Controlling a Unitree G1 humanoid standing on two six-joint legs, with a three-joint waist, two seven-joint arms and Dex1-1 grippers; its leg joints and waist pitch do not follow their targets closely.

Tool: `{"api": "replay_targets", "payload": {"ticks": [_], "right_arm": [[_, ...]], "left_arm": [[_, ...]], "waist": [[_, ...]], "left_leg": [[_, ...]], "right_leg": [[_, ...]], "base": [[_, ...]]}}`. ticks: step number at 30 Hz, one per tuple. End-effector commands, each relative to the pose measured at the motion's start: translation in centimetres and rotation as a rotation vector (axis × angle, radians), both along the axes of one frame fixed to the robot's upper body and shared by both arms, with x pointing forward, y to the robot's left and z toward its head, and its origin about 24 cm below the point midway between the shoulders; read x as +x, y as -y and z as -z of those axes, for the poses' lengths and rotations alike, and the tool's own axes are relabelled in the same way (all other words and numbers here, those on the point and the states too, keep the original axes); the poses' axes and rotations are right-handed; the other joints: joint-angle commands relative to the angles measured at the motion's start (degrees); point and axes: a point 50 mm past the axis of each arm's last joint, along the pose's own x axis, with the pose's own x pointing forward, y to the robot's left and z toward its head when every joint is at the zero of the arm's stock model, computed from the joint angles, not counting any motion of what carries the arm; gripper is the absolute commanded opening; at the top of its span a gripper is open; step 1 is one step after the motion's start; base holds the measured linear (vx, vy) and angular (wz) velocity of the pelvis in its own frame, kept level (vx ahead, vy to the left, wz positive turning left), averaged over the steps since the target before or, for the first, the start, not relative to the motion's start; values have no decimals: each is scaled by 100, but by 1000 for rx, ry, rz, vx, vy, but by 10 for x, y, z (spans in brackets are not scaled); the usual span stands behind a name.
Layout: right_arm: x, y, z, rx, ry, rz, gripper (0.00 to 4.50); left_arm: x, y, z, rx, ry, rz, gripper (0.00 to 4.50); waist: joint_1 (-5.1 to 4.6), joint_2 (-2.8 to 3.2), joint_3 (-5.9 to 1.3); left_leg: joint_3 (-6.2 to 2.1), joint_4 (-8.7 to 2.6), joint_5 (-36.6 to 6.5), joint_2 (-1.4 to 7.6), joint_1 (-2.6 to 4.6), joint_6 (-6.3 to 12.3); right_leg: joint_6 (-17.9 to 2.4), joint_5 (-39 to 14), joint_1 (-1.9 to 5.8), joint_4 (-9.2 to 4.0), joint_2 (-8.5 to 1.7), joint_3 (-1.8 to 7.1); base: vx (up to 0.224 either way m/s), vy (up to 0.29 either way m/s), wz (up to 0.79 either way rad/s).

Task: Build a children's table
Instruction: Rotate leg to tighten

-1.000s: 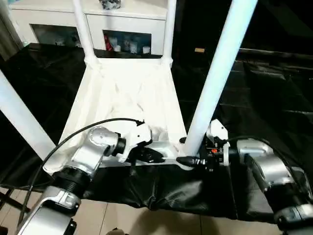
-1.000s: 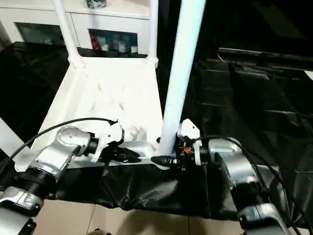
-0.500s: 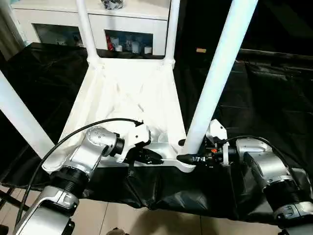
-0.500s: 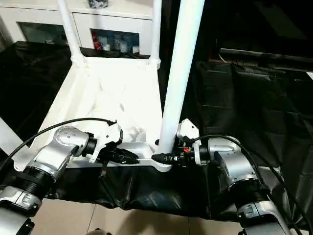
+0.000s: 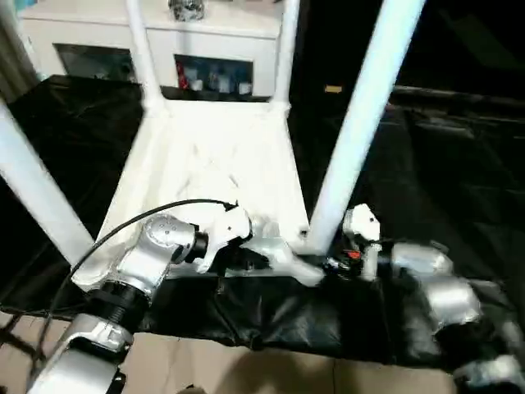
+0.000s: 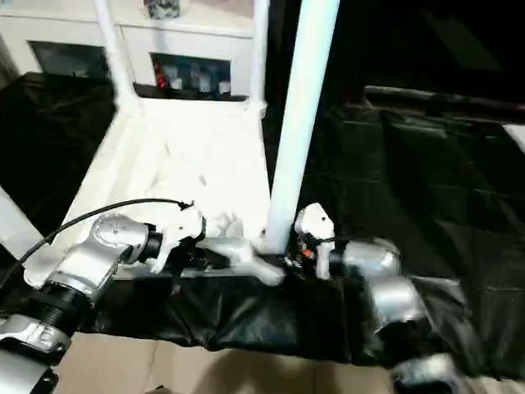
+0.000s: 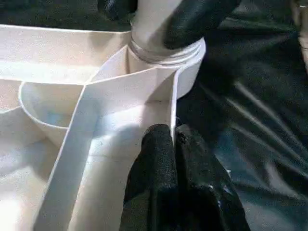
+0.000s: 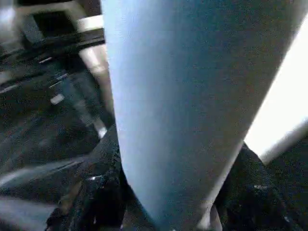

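Smooth white plastic tabletop (image 5: 213, 156) lies ribbed-side up on crinkled black sheeting (image 5: 443, 180); left claw (image 7: 174, 139) pinched closed on its near rim, right claw (image 7: 163, 14) clasping the round tapered leg (image 5: 361, 123).

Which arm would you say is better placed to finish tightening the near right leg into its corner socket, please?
The right. Its claw already straddles the leg just above the corner socket, fingers on both sides. The left claw is shut on the tabletop's rim, better suited to steadying.
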Motion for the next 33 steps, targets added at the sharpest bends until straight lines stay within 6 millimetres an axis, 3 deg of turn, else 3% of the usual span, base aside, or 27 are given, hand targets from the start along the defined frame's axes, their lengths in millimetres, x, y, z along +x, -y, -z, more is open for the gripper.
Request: {"api": "replay_targets", "payload": {"ticks": [1,5,9,11,14,16,19,20,21,22,23,25,26,29,33], "right_arm": [[-10,-23,27,0,-136,40,198],[-1,-56,31,-1,-170,265,198],[10,-73,24,-10,-139,373,198],[13,-75,20,-6,-120,398,253],[16,-71,16,-10,-100,421,286],[20,-60,11,-13,-66,439,311],[23,-40,2,14,-29,414,311],[23,-34,1,18,-25,388,311],[23,-34,1,18,-25,388,311],[22,-30,0,16,-25,346,311],[18,-20,-2,-1,-26,240,311],[13,-11,-3,-9,-48,133,311],[10,-7,-4,-13,-61,87,311],[0,8,-4,-88,-84,-87,311],[-5,22,-7,-118,-137,-222,311]], "left_arm": [[4,32,-12,-76,62,10,0],[7,60,-15,-78,117,-52,0],[3,78,-16,-94,123,-42,0],[1,81,-16,-102,117,-32,0],[0,79,-16,-105,110,-12,0],[2,70,-17,-97,112,8,0],[3,59,-19,-94,109,45,0],[3,55,-20,-93,101,52,0],[3,55,-20,-93,101,52,0],[4,52,-21,-89,98,65,0],[4,45,-21,-73,90,94,0],[3,39,-22,-64,81,129,0],[2,37,-23,-63,75,146,0],[0,28,-25,-59,47,197,0],[-1,21,-25,-35,23,225,0]], "waist": [[-53,3,-231],[-217,57,-227],[-365,72,-218],[-390,70,-227],[-407,69,-241],[-385,67,-249],[-347,60,-305],[-318,98,-308],[-317,66,-310],[-301,84,-309],[-274,46,-319],[-232,36,-320],[-174,51,-326],[-72,52,-341],[31,72,-322]], "left_leg": [[-158,-448,-2413,150,62,-97],[-220,-471,-2681,125,51,-179],[-273,-479,-2941,97,30,-177],[-301,-485,-2981,87,33,-139],[-287,-485,-2982,93,52,-67],[-255,-490,-2829,102,50,-32],[-214,-478,-2292,113,-10,95],[-194,-462,-2050,119,-12,158],[-165,-439,-1952,112,-11,237],[-150,-430,-1919,103,-8,260],[-144,-409,-1789,87,-28,322],[-126,-383,-1533,97,-49,441],[-111,-359,-1367,102,-27,498],[-105,-340,-1057,125,-25,574],[-95,-346,-1174,166,-1,522]], "right_leg": [[-592,-3247,140,-593,-322,185],[-458,-3449,140,-651,-313,121],[-391,-3533,138,-712,-306,73],[-428,-3400,142,-722,-307,81],[-613,-2989,123,-695,-295,119],[-781,-2568,119,-652,-281,166],[-1041,-1693,200,-530,-282,215],[-1159,-1334,210,-493,-276,225],[-1237,-1238,215,-491,-267,222],[-1263,-1261,212,-495,-278,225],[-1260,-1289,258,-493,-279,218],[-1304,-1147,250,-462,-286,233],[-1373,-952,240,-434,-282,240],[-1536,-546,267,-353,-264,219],[-1578,-692,244,-346,-259,207]], "base": [[0,0,0],[0,0,0],[0,0,0],[0,0,0],[0,0,0],[0,0,0],[0,0,0],[0,0,0],[0,0,0],[0,0,0],[0,0,0],[0,0,0],[0,0,0],[0,0,0],[0,0,0]]}}
